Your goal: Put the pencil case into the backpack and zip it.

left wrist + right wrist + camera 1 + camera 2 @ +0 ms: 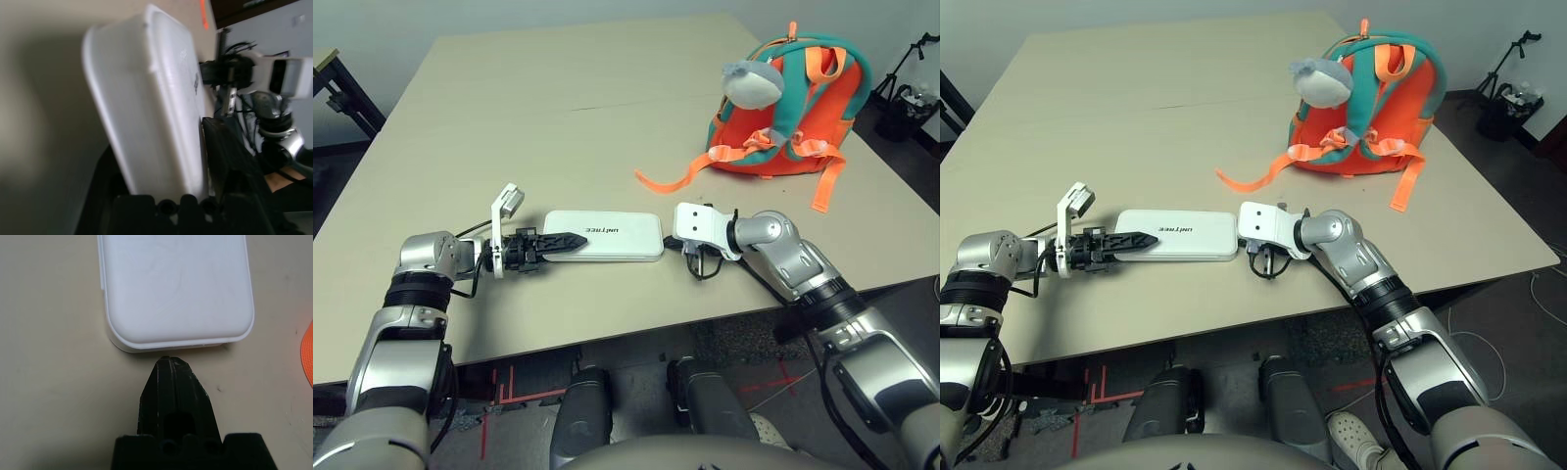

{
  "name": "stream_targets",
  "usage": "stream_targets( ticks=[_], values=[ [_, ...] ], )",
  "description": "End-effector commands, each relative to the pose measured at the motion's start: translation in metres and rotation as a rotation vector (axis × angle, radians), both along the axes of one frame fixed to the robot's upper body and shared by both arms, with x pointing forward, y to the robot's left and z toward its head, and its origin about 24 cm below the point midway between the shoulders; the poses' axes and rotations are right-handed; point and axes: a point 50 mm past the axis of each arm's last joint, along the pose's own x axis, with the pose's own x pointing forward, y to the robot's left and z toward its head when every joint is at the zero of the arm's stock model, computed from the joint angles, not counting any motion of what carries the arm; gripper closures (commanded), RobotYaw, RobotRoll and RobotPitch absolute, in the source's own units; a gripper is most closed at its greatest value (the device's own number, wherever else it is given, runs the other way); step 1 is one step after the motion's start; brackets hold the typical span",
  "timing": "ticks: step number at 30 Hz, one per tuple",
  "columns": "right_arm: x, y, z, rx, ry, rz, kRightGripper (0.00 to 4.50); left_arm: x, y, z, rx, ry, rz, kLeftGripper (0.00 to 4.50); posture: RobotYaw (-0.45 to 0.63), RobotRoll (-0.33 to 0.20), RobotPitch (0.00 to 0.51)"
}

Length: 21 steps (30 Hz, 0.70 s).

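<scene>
The case [605,236] lies on the table [558,108] with its left end raised, well apart from the backpack [790,110], so packing and zipping remain. The left gripper [566,240] straddles one end, fingers either side, grip uncertain. The right gripper [174,366], fingers together, touches the other end.
</scene>
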Motion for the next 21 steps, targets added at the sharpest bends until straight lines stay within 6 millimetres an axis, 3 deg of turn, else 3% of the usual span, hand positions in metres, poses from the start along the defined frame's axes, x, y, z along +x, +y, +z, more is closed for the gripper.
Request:
stream_targets(
  ticks=[1, 14, 18, 21],
  values=[
    [0.000, -0.016, -0.004, -0.016, 0.018, -0.051, 4.50, 0.000, 0.008, -0.004, 0.063, 0.016, 0.040, 2.97, -0.11, 0.000, 0.088],
    [-0.001, -0.048, -0.007, -0.004, 0.049, -0.175, 4.50, 0.004, 0.010, -0.001, 0.049, -0.012, 0.075, 3.07, -0.12, 0.000, 0.087],
    [0.003, -0.067, -0.002, 0.021, 0.045, -0.270, 4.50, 0.006, 0.011, 0.001, 0.045, -0.030, 0.092, 3.07, -0.11, 0.000, 0.088],
    [0.009, -0.086, 0.009, 0.049, 0.021, -0.367, 3.88, 0.005, 0.011, 0.001, 0.035, -0.028, 0.092, 3.07, -0.11, 0.000, 0.087]
  ],
)
